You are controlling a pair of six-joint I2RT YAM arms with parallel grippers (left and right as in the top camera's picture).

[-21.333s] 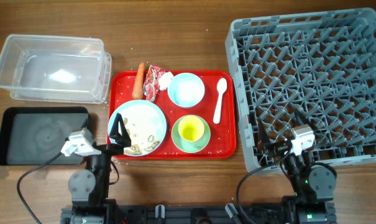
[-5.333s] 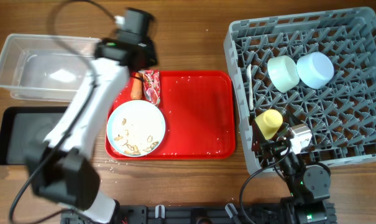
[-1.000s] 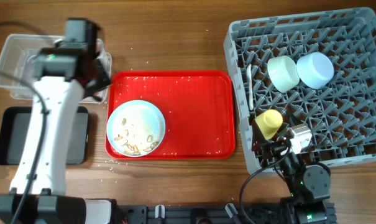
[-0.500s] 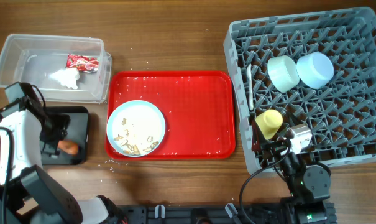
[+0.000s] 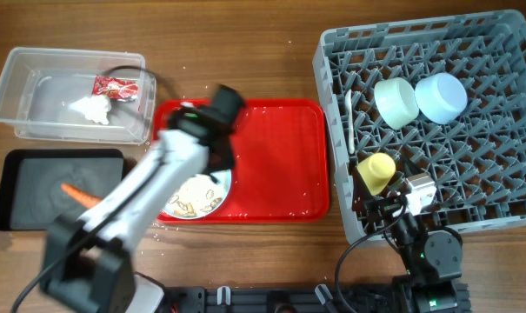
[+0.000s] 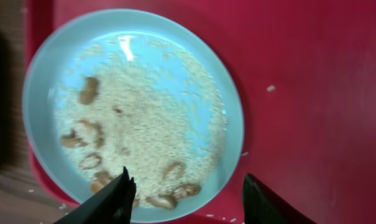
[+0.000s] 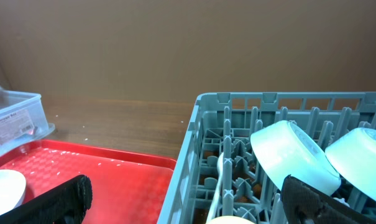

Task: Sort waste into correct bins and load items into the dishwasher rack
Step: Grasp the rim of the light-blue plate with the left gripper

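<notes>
Since the previous frame the left arm has been shifted off the black tray (image 5: 19, 187), where the small carrot (image 5: 78, 193) is left lying, to above the pale blue plate (image 6: 132, 37) on the red tray (image 6: 299, 62). In the overhead view the plate is largely covered by the arm. In the left wrist view its rice grains (image 6: 144, 124) and beige scraps (image 6: 88, 90) are shown, with the left gripper (image 6: 188, 193) about half open and empty above them. The right gripper (image 7: 188, 205) is noted at the near edge of the dishwasher rack (image 5: 471, 130), held wide apart with nothing in it.
</notes>
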